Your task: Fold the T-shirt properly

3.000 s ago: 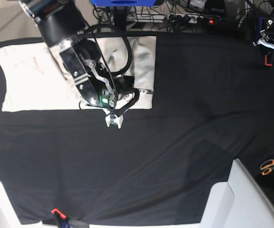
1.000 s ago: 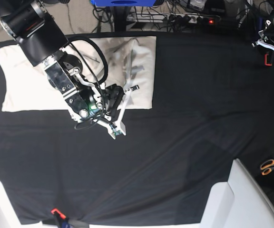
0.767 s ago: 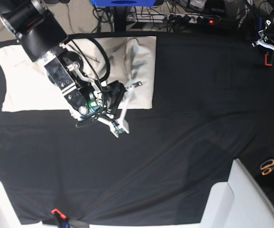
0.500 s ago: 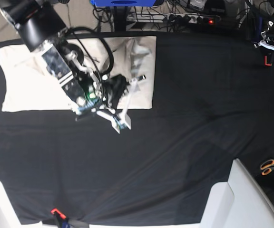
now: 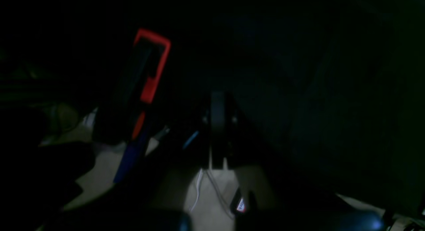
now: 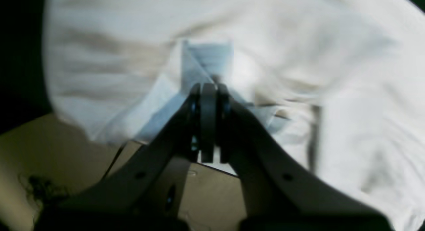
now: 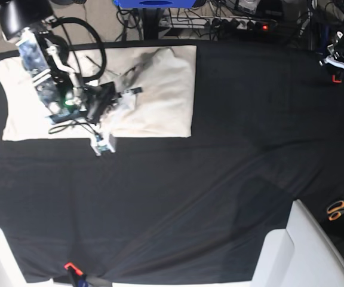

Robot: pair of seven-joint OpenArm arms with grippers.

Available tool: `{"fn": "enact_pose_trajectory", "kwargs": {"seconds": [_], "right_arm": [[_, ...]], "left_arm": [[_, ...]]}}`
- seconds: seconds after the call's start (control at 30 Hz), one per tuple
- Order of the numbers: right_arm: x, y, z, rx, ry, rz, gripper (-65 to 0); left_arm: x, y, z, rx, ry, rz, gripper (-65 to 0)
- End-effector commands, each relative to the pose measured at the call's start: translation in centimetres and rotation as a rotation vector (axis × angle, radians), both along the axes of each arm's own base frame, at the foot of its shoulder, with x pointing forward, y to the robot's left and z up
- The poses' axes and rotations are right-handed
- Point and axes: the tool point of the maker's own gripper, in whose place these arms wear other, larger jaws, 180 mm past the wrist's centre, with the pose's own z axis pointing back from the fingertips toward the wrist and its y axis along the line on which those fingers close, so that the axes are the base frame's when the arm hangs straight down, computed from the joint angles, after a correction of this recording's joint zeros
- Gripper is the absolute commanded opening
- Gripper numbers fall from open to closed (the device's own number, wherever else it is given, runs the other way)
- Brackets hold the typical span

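Nearest the right wrist camera, the right pincer (image 6: 208, 91) is closed tight on a pinched ridge of the T-shirt (image 7: 160, 89), the cloth bunched up between its jaws. The rest of the cream shirt lies rumpled along the back edge, from the far left to about the middle of the black tabletop (image 7: 220, 197). The pinch looks thin, so the cloth could slip out mid-fold, or only the top layer might travel and leave a crooked crease. Farther off, orange-handled scissors (image 7: 339, 209) lie at the tabletop's edge, well clear. The left pincer (image 5: 217, 131) is parked, closed and empty, beside a red clamp (image 5: 151, 68). Nothing blocks the fold.
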Motion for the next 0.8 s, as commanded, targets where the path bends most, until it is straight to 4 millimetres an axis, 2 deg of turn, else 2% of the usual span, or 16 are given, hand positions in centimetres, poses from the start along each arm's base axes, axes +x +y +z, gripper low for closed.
{"fn": "enact_pose_trajectory", "kwargs": {"seconds": [0.0, 0.13, 0.5, 0.77], "right_arm": [[0.3, -0.1, 0.7, 0.016, -0.015, -0.007, -64.8], [-0.5, -1.8, 0.5, -0.001, -0.004, -0.043, -64.8], [-2.3, -3.7, -0.5, -0.011, 0.035, -0.118, -64.8], [-3.3, -6.3, -1.1, -0.031, 0.06, -0.208, -64.8]], "left_arm": [[0.5, 1.0, 1.0, 0.047, -0.008, -0.012, -65.0], [0.7, 1.5, 0.8, 0.096, 0.03, -0.023, -65.0], [1.1, 1.7, 0.9, 0.11, 0.031, -0.026, -65.0], [1.1, 1.7, 0.9, 0.11, 0.031, -0.026, -65.0]]}}
